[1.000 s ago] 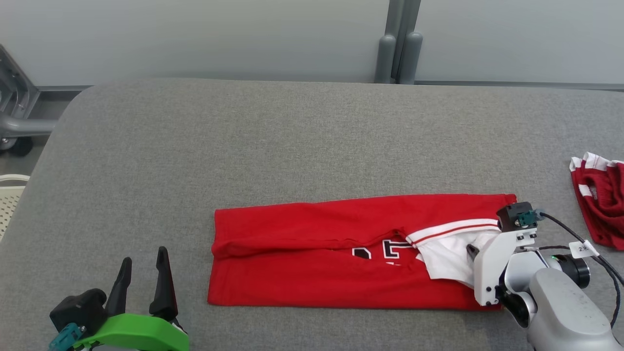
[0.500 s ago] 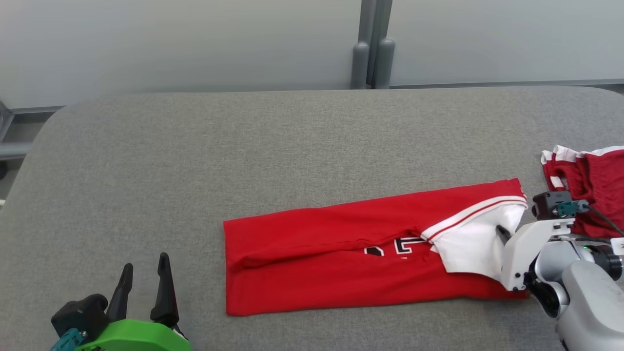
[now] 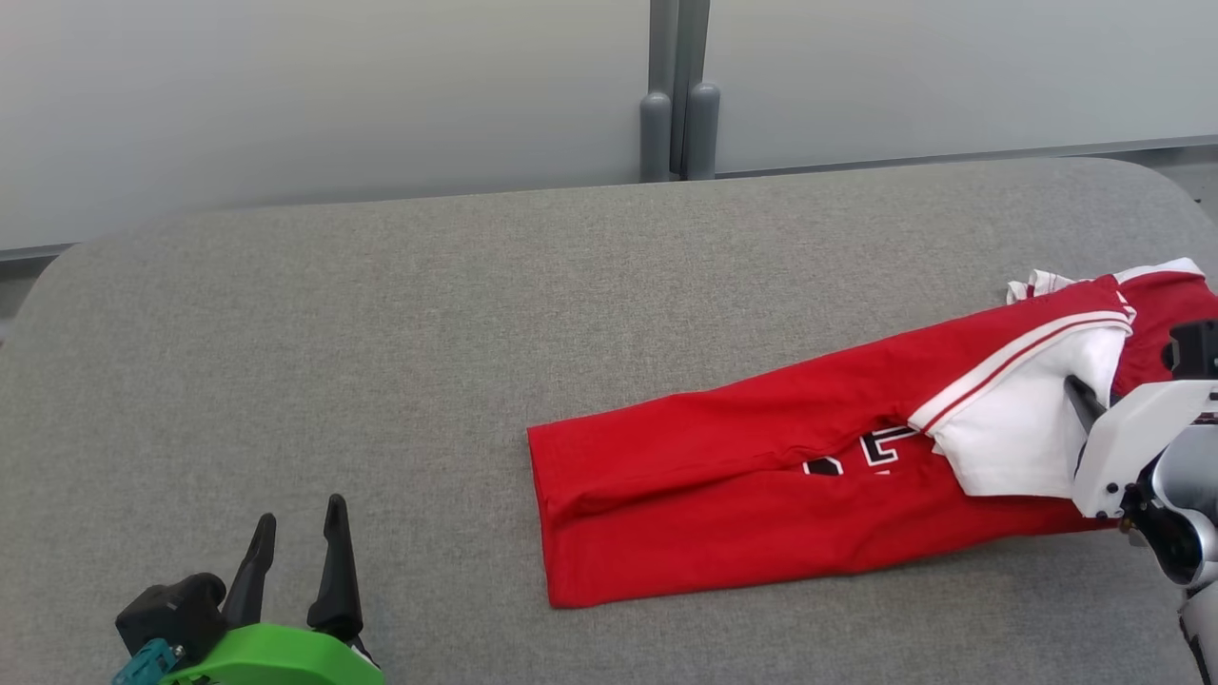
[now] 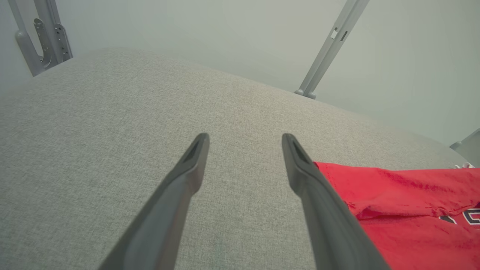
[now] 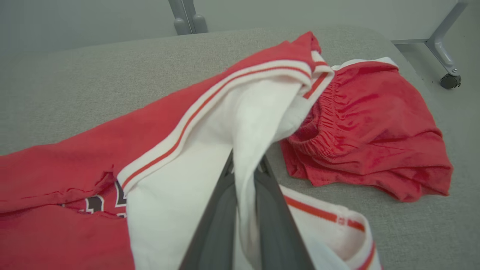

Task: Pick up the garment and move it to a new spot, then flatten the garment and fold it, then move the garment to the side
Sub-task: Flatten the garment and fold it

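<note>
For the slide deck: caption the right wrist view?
Right gripper shut on the red garment's white sleeve, red shorts alongside.

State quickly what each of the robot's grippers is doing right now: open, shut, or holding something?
Left gripper: open, holding nothing.
Right gripper: shut on the white sleeve of the red garment.

Red garment [image 3: 742, 495], folded into 1 long strip, has its 3 o'clock end lifted off the table, slanting from 6 o'clock up toward 3 o'clock. Its white, red-striped sleeve [image 3: 1023, 433] bunches at the 3 o'clock end, black-and-white lettering [image 3: 861, 455] peeking out beside it.
</note>
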Controlling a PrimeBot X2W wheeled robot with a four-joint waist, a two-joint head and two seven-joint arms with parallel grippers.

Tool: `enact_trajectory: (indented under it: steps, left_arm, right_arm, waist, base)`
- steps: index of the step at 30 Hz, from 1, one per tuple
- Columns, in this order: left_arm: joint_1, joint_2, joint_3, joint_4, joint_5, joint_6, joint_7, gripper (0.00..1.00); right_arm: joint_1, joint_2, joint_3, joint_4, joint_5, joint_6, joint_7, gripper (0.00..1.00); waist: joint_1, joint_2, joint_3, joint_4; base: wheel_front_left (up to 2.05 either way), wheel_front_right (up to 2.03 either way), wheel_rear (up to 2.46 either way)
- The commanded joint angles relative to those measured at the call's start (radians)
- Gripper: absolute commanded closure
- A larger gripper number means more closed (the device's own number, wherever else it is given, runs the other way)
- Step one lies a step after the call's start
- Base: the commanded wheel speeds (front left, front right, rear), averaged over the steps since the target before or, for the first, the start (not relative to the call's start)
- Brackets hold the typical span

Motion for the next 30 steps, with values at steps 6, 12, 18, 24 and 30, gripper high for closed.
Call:
enact_trajectory:
  steps: [6,12,18,24,30]
  left_arm:
    - [0.003,0.001,-0.006,0.002,0.004,0.004,0.002,0.0]
    - [0.004,-0.003,-0.015,0.008,0.001,0.002,0.005,0.0]
    - [0.003,-0.004,-0.021,0.008,-0.002,-0.002,0.005,0.0]
    - [-0.003,-0.007,-0.026,0.008,-0.001,-0.005,0.003,0.0]
    - [-0.025,-0.013,-0.039,0.016,0.003,-0.011,0.007,0.0]
  right_arm:
    - [0.044,0.05,0.0,-0.11,0.053,-0.001,0.056,1.0]
    - [0.086,0.093,0.058,-0.274,0.109,-0.001,0.129,1.0]
    - [0.108,0.128,0.14,-0.388,0.13,-0.001,0.172,1.0]
    - [0.098,0.186,0.248,-0.4,0.114,-0.001,0.179,1.0]
    - [0.04,0.255,0.338,-0.277,0.068,-0.001,0.129,1.0]
  waist:
    - [0.0,0.005,-0.013,-0.004]
    - [0.0,0.005,-0.029,-0.002]
    - [0.0,0.005,-0.036,0.006]
    - [0.0,0.005,-0.034,0.015]
    - [0.0,0.005,-0.032,0.032]
  base:
    - [0.0,0.0,0.0]
    - [0.0,0.0,0.0]
    - [0.0,0.0,0.0]
    - [0.0,0.0,0.0]
    - [0.0,0.0,0.0]
